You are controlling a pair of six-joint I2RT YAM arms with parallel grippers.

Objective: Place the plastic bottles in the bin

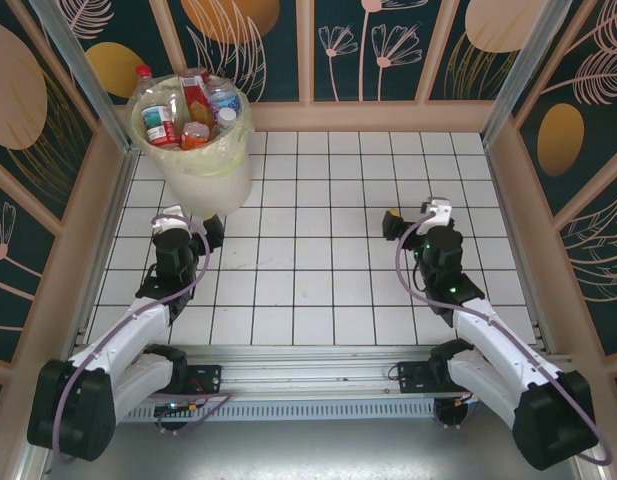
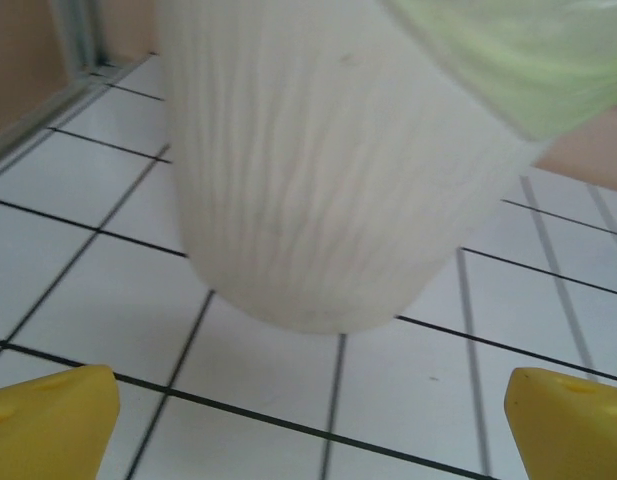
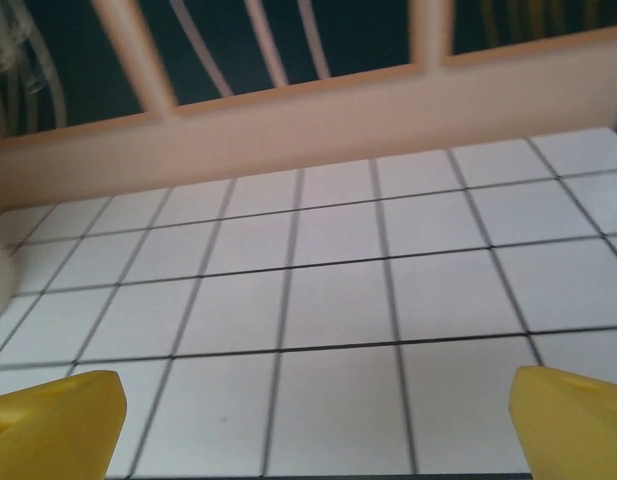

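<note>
The white bin (image 1: 203,170) with its pale yellow bag stands at the back left, packed with several plastic bottles (image 1: 193,110) whose red, blue and white caps and labels poke above the rim. My left gripper (image 1: 193,225) sits just in front of the bin's base, open, nothing between its yellow fingertips (image 2: 48,420); the bin's ribbed wall (image 2: 318,180) looms close ahead of it. My right gripper (image 1: 416,215) moves above the table at mid-right, open and empty, its yellow fingertips (image 3: 573,420) spread wide over bare tiles.
White tiled table (image 1: 328,260) with black grid lines, enclosed by peach-framed patterned walls (image 1: 388,60) at the back and sides. A wooden ledge (image 3: 318,120) runs along the back wall. A metal rail (image 1: 318,360) crosses the near edge.
</note>
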